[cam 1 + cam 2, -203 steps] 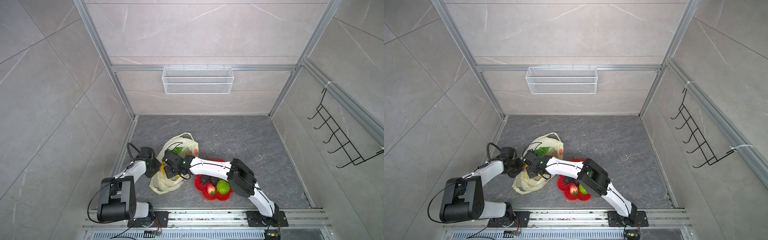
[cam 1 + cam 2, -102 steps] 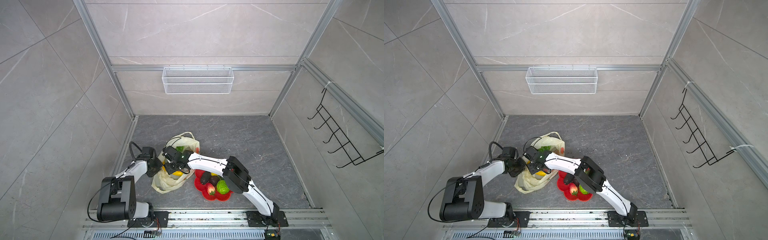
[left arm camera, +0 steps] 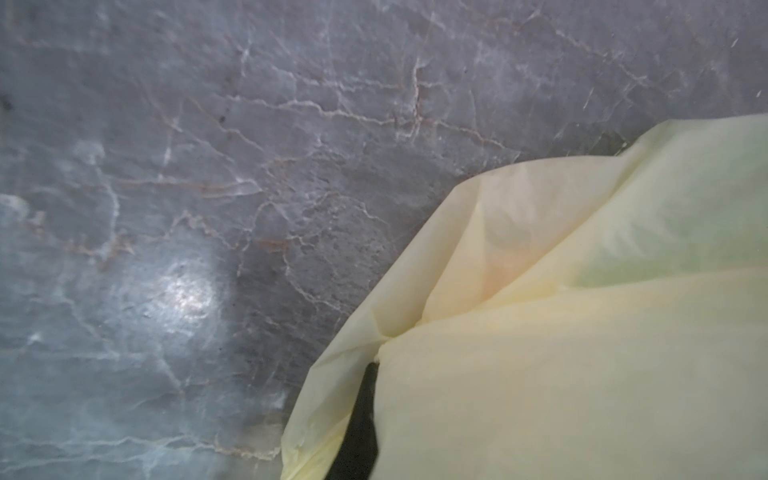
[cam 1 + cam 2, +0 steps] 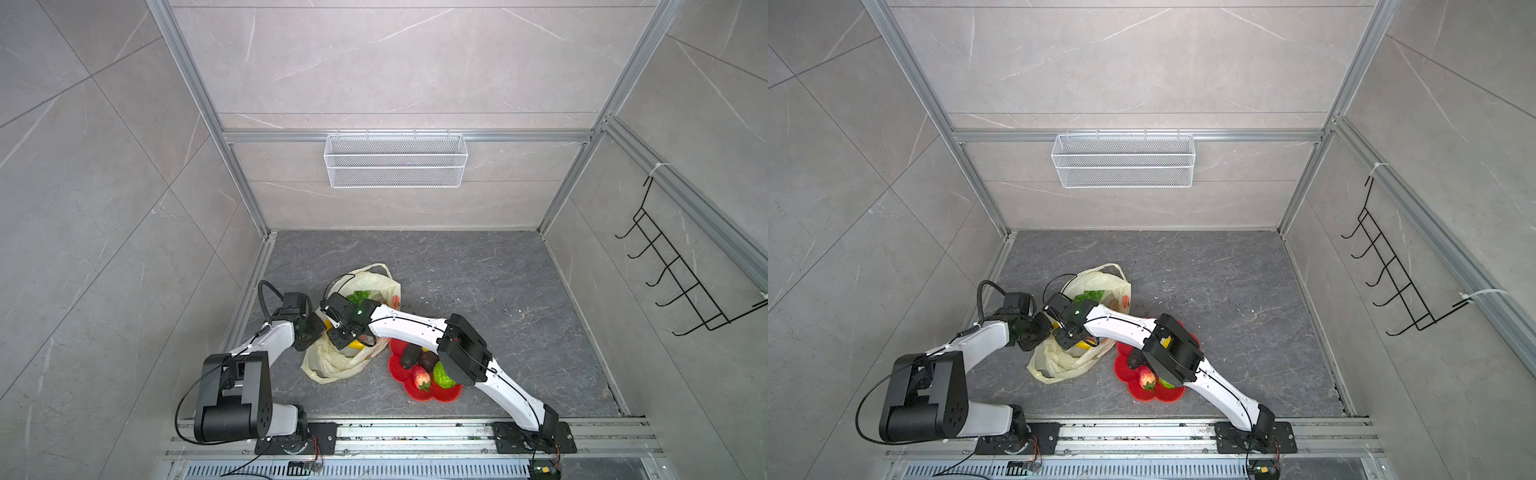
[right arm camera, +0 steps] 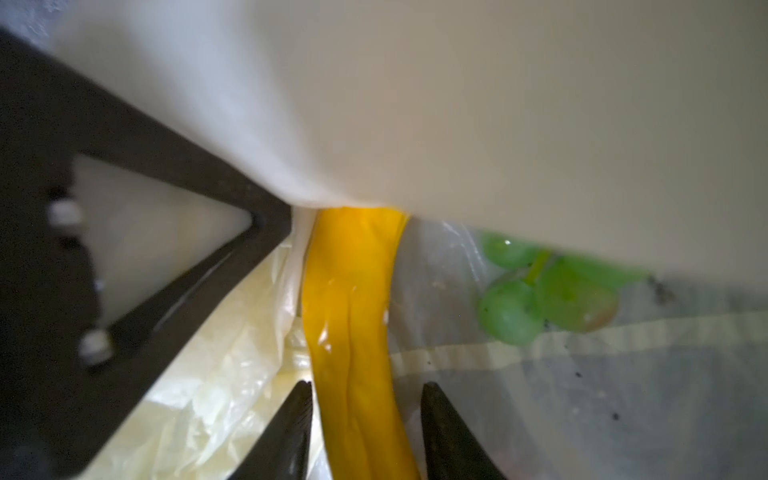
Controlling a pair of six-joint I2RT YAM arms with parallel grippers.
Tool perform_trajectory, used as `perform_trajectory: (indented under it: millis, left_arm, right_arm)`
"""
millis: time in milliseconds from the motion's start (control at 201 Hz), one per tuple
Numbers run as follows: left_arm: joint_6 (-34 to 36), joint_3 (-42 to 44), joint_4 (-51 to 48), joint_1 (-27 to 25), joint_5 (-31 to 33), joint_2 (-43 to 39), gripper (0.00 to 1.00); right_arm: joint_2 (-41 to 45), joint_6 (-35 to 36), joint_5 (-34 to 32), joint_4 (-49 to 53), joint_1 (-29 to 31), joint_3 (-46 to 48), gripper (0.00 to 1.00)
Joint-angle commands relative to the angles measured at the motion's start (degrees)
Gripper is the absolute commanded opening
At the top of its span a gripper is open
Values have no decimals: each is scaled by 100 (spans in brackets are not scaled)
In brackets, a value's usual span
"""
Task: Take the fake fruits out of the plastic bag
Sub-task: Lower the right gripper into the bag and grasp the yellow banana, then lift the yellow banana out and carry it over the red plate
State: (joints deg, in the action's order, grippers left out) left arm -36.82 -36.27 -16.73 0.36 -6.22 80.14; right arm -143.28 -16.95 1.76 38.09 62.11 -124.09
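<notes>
We are finding no readable words, numbers, brands or signs in any view. On the plastic bag (image 4: 328,365) we are seeing only orange-red printed patches, too small and blurred to make out any lettering.

Both top views hang high at the front, staring down toward the back wall (image 4: 395,83), wide enough for the whole floor (image 4: 478,270) and the bag (image 4: 332,368). Left wrist camera hovers close over floor and bag edge; right wrist camera's deep inside that bag, nose-to-nose with the banana (image 5: 353,311).
</notes>
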Motion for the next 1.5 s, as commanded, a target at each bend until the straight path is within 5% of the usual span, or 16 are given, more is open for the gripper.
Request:
perform_trajectory:
  millis: [0,234,717,1494]
  left_arm:
    - [167,30,220,2,-86,-115,0]
    - [175,93,301,7,-55,-191,0]
    - [190,144,359,7,-24,-279,0]
    - [370,436,625,-262,-224,-1023,0]
  right_arm:
    - [-75,152,14,201,-5,-140,40]
    - [420,167,89,-120,-32,373,31]
    - [1224,-47,333,-742,-151,1230,28]
    - [1049,-904,348,-466,-304,457,28]
